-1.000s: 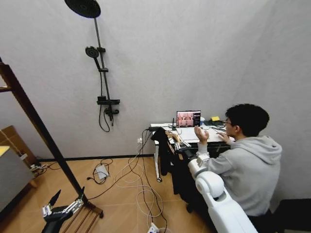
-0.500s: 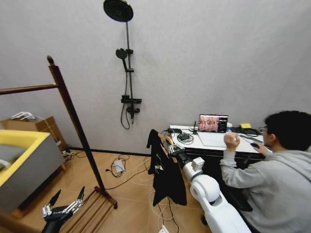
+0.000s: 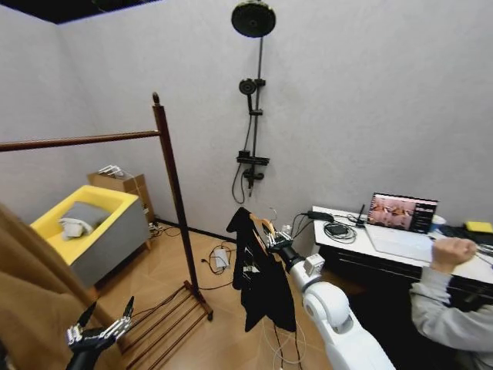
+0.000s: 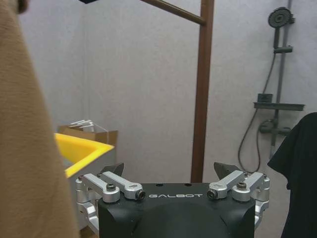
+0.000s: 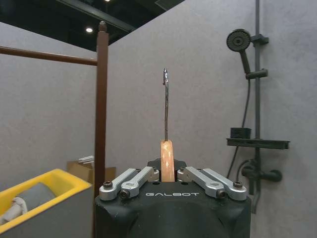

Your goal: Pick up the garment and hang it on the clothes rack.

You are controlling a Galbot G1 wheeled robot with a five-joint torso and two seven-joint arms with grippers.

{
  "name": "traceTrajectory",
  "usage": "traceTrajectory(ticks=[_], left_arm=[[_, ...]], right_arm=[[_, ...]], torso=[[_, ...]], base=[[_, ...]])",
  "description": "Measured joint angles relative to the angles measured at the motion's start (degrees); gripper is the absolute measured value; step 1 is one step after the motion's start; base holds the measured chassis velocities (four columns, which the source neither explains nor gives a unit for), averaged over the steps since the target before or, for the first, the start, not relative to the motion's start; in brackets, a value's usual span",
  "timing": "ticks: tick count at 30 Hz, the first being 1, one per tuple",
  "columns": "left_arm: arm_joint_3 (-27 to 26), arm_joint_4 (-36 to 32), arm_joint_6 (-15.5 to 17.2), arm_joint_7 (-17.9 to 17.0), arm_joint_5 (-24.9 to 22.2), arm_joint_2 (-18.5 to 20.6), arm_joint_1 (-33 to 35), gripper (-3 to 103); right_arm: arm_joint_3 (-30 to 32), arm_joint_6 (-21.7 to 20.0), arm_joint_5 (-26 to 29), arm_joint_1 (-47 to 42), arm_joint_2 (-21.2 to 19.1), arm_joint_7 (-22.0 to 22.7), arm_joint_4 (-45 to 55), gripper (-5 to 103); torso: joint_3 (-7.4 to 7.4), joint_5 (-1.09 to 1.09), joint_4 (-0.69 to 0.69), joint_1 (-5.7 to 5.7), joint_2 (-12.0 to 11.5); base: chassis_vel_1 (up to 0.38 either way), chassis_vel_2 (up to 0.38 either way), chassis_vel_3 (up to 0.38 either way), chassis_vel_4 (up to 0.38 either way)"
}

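We see a test lab: a shower fitting [image 3: 251, 100] hangs on a bare wall, beside a laptop desk [image 3: 400, 245].

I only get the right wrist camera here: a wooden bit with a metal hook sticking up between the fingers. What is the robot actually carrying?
Observer: The right gripper is shut on a wooden hanger, and the garment, a black short-sleeved top, hangs from it.
Operator: Where is the other arm?
Observer: The left gripper sits low on the robot's left, fingers open, holding nothing.
Operator: I see one brown post. Is that the whole rack?
Observer: No. The clothes rack also has a slatted bottom shelf near the floor.
Operator: Anything hanging there already?
Observer: A tan coat hangs close to the left gripper.
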Motion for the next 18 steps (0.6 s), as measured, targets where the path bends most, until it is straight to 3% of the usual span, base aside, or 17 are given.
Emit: traceTrajectory(ticks=[18], left_arm=[[0.0, 0.0, 0.0, 0.0, 0.0, 0.0, 0.0, 100]], right_arm=[[0.87, 1.31, 0.13, 0.3, 0.41, 0.47, -1.77, 10]], torso=[[0.0, 0.0, -0.01, 0.0, 0.0]], base=[[0.126, 0.126, 0.123, 0.124]])
